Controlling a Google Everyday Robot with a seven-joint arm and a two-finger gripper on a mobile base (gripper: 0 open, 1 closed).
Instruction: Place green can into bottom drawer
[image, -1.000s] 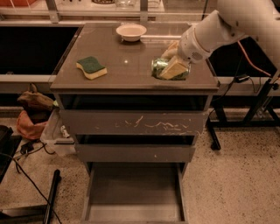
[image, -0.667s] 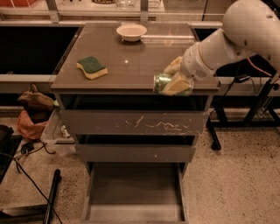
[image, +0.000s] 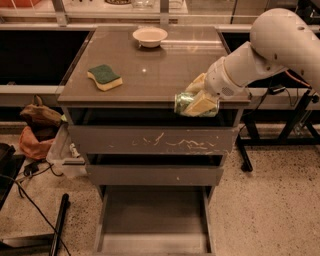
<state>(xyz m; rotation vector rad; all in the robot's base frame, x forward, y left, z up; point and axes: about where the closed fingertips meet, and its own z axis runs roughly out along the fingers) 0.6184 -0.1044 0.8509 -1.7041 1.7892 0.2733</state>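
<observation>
My gripper (image: 199, 101) is shut on the green can (image: 184, 104), which lies sideways between the cream fingers (image: 201, 105). It hangs in the air just past the front right edge of the cabinet top (image: 150, 75), level with the gap above the scratched drawer front (image: 152, 141). The white arm reaches in from the upper right. The bottom drawer (image: 154, 215) is pulled out below, its flat floor bare; the can is high above its right part.
A green-and-yellow sponge (image: 104, 76) lies on the cabinet top at the left and a white bowl (image: 149, 36) at the back. The plain middle drawer front (image: 155, 175) is shut. Bags (image: 37, 127), cables and a black pole lie on the floor at left; a table leg stands at right.
The gripper has carried the can off the cabinet top, forward and slightly down, past the front edge. The sponge, the bowl and the drawers have not moved.
</observation>
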